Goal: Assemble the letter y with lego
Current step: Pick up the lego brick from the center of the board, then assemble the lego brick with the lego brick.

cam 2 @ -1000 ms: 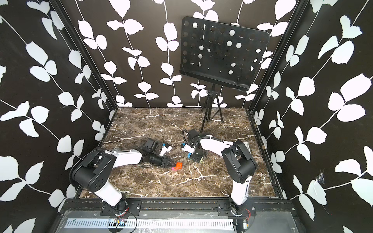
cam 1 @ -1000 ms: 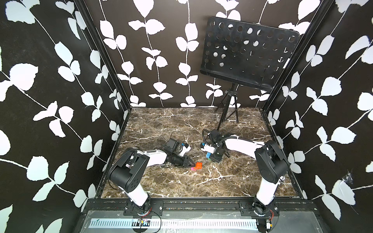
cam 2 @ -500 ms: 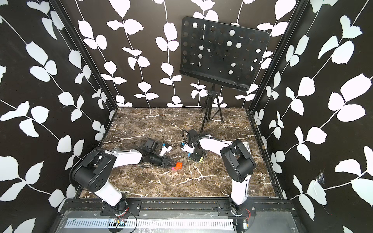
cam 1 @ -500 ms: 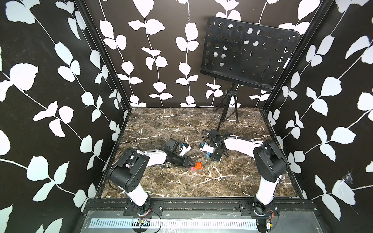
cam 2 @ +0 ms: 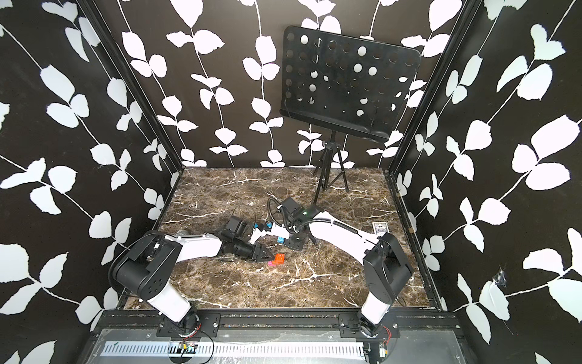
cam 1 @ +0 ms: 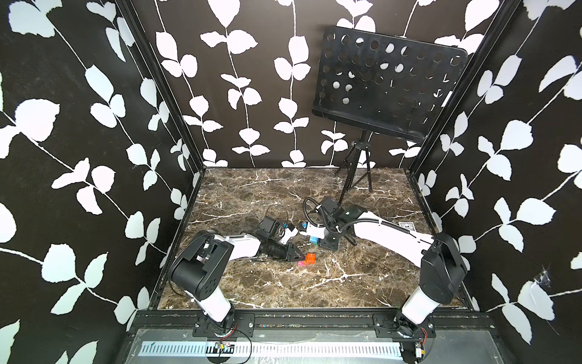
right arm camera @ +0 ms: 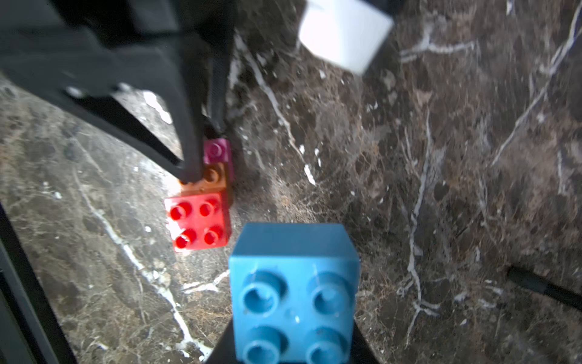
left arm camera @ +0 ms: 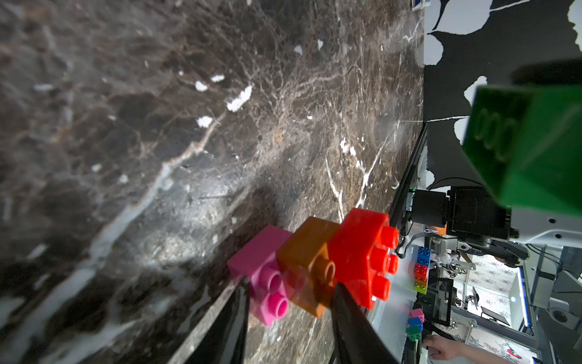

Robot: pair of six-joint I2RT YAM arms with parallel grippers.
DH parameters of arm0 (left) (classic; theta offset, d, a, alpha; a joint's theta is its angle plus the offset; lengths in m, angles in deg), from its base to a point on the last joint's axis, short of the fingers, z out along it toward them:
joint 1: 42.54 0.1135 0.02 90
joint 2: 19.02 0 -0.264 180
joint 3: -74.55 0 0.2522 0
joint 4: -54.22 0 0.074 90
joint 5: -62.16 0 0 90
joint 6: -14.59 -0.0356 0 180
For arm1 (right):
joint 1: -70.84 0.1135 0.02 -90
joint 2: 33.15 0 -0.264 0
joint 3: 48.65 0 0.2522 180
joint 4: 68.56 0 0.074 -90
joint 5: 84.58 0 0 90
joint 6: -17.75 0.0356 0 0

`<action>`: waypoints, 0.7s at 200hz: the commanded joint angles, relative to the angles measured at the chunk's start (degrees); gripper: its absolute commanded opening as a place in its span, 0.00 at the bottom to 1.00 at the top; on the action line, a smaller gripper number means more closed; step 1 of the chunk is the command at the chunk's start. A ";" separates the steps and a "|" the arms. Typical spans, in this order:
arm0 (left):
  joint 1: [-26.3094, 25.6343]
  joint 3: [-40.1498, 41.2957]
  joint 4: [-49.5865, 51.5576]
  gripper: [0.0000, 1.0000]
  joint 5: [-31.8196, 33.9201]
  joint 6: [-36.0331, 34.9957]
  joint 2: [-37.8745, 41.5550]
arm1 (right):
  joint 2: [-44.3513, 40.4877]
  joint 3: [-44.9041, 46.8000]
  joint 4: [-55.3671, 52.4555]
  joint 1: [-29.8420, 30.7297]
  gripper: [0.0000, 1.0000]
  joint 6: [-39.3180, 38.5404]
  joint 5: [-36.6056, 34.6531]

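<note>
A robotics lab test cell is shown. A marble-patterned counter (cam 1: 283, 283) is boxed in by leaf-printed walls (cam 1: 252, 78) on black frame posts (cam 1: 168, 94). A left arm (cam 1: 239, 247) and a right arm (cam 1: 387, 236) are bolted to a metal rail (cam 1: 315, 319) at the front. Beyond the cell, in the left wrist view, equipment racks (left arm camera: 456, 318) and a person's hand (left arm camera: 439, 346) are seen.

**Right gripper closes on the blue brick**
The right gripper (cam 1: 329, 244), its jaws apart a second ago, has shut onto the blue brick (right arm camera: 293, 293). The right arm (cam 1: 393, 239) has shifted too, its elbow now a little lower in both top views.
</note>
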 commanded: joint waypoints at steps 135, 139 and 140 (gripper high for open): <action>-0.15 4.48 -4.66 0.43 5.40 1.15 -5.83 | 6.27 -3.34 -5.17 4.39 0.29 3.21 3.53; -0.11 4.46 -4.62 0.43 5.34 1.18 -5.87 | 6.35 -3.35 -5.24 4.45 0.29 3.50 3.58; -0.11 4.42 -4.55 0.43 5.38 1.18 -5.85 | 6.36 -3.38 -5.26 4.46 0.29 3.54 3.60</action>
